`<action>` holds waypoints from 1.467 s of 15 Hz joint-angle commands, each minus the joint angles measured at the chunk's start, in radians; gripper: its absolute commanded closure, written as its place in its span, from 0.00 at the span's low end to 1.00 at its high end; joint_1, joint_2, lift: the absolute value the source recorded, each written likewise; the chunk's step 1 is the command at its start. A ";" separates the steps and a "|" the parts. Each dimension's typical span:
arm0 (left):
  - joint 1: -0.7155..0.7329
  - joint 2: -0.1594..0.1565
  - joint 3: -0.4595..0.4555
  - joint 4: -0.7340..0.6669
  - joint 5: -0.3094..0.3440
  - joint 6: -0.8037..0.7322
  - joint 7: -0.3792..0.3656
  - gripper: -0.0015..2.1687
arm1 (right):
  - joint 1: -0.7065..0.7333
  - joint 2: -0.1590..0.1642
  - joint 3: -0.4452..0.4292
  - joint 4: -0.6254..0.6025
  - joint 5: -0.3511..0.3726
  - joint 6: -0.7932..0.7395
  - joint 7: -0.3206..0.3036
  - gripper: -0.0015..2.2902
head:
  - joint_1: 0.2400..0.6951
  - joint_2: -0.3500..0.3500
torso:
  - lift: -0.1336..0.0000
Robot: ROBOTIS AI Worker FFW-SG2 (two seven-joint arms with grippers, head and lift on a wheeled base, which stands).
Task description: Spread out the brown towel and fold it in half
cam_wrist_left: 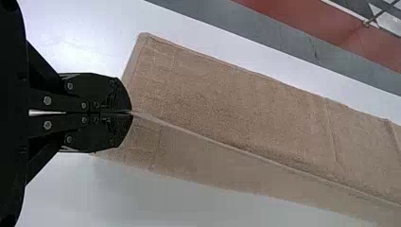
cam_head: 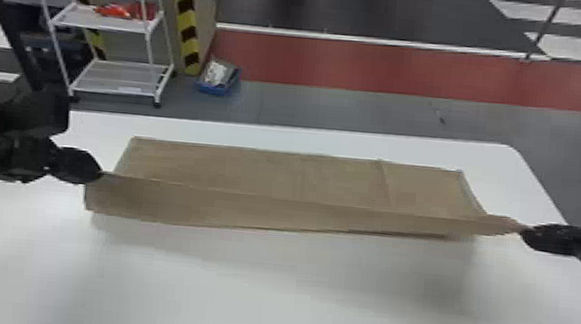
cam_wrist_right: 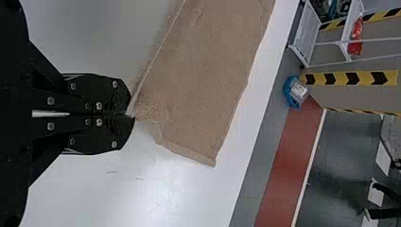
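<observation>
Brown towel on the white table, long axis running left to right, spanning the gap between the two arms. Left gripper clamps one end of a raised edge, fingers closed on it; right gripper pinches the other end, likewise closed. That edge stands clear of the table, cloth hanging from it on the robot's side; the rest lies flat beyond it, away from the robot. Left gripper sits nearer the flat part, close by its left end; right gripper is out past the right end, cloth drawn to a point there. Fold looks part-made. Next move, my reading: carry the raised edge forward over the flat part to the far edge, both arms level. Risk: right side lands skewed. Count: towel, one; grippers, two; table, one; white rack, one; blue bin, one.
</observation>
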 commanded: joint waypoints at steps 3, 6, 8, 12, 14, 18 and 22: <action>0.017 0.001 -0.003 -0.007 -0.002 -0.021 -0.017 0.63 | 0.025 -0.021 -0.013 0.004 0.136 -0.070 0.008 0.52 | 1.00 0.44 | 0.08; 0.013 -0.005 -0.021 -0.001 -0.011 -0.027 -0.021 0.63 | -0.005 -0.013 0.050 0.067 0.147 -0.079 0.008 0.52 | 1.00 0.39 | 0.08; -0.007 -0.010 -0.032 0.017 -0.013 -0.027 -0.013 0.63 | -0.068 0.004 0.064 0.141 0.152 -0.070 0.008 0.52 | 1.00 0.40 | 0.08; -0.075 -0.010 -0.064 0.101 -0.013 -0.027 0.050 0.63 | -0.231 0.007 0.071 0.345 0.192 -0.061 0.008 0.52 | 1.00 0.43 | 0.08; -0.114 -0.018 -0.096 0.158 -0.014 -0.027 0.091 0.63 | -0.282 0.008 0.085 0.412 0.204 -0.061 0.008 0.52 | 1.00 0.44 | 0.08; -0.197 -0.056 -0.149 0.273 -0.041 -0.033 0.167 0.63 | -0.366 0.005 0.084 0.490 0.205 -0.061 0.008 0.52 | 1.00 0.44 | 0.08; -0.262 -0.100 -0.182 0.376 -0.065 -0.042 0.272 0.63 | -0.444 -0.001 0.090 0.595 0.242 -0.070 0.008 0.52 | 1.00 0.42 | 0.08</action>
